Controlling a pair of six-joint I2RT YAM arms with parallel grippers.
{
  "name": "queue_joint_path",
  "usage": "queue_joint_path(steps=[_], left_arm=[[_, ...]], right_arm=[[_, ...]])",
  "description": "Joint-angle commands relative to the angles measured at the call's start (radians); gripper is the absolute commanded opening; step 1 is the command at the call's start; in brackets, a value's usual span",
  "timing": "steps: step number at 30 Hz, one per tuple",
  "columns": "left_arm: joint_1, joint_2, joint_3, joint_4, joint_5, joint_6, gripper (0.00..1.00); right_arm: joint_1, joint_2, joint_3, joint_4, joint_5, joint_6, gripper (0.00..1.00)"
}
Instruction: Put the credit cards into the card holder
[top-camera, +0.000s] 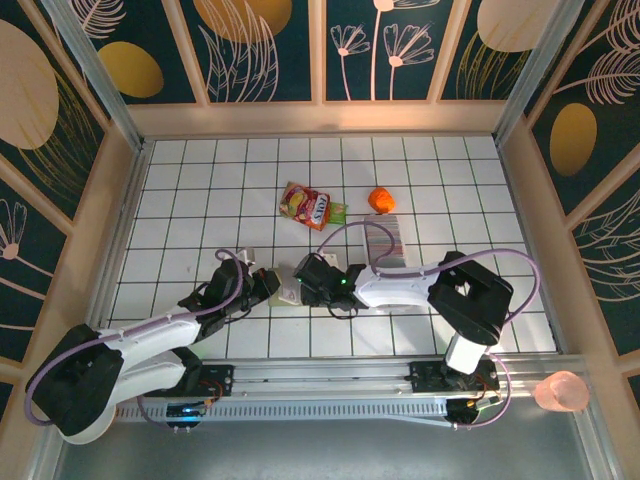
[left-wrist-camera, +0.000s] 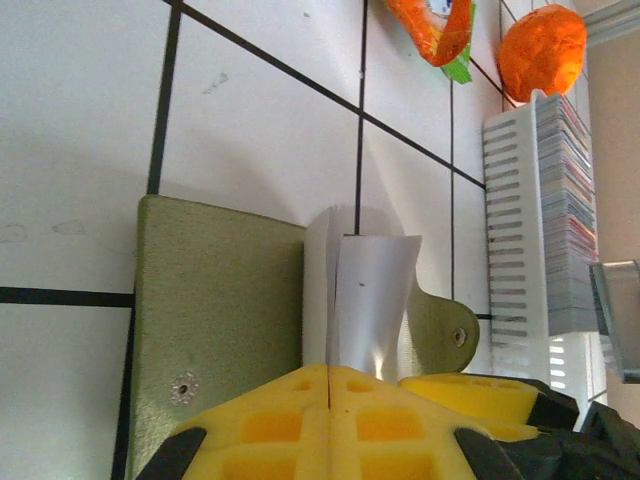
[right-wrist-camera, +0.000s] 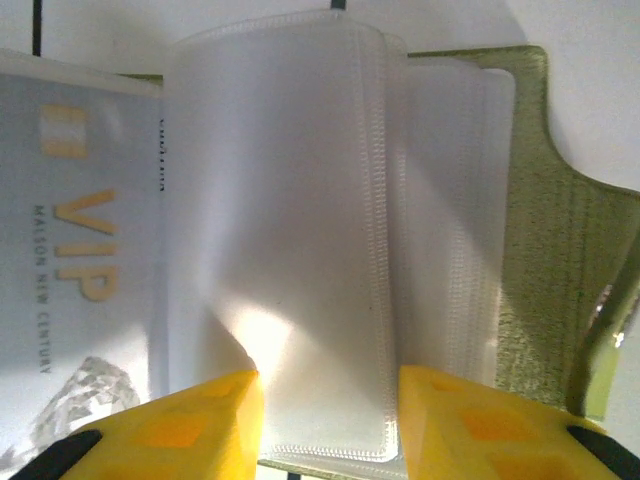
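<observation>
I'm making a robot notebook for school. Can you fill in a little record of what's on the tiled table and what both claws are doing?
Left claw: shut, at the edge of the olive-green folding card holder
Right claw: fingers apart, over the holder's clear plastic sleeves
Nearest card: pale card printed VIP, beside the sleeves
Other cards: thin cards packed on edge in a white slotted tray, apart from the holder
Extras: round orange ball, orange snack packet
</observation>
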Motion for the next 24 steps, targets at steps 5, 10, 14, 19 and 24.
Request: queue_joint_path(steps=[5, 10, 14, 19, 24], left_arm=[[-0.002, -0.013, -0.026, -0.019, -0.037, 0.010, 0.01], [-0.002, -0.002, -0.030, -0.015, -0.034, 0.010, 0.00], [-0.002, 0.011, -0.033, -0.014, -0.038, 0.012, 0.00], [-0.002, 0.021, -0.033, -0.021, -0.049, 0.017, 0.01], [-0.002, 0.018, -0.037, -0.030, -0.063, 0.018, 0.02]], right_arm=[[-0.006, 0.041, 0.006, 0.077, -0.063, 0.021, 0.40], [-0.005, 0.044, 0.004, 0.112, -0.081, 0.030, 0.40], [-0.005, 0.047, 0.010, 0.137, -0.093, 0.035, 0.40], [-0.005, 0.048, 0.011, 0.165, -0.110, 0.037, 0.40], [-0.005, 0.052, 0.019, 0.172, -0.118, 0.039, 0.40]])
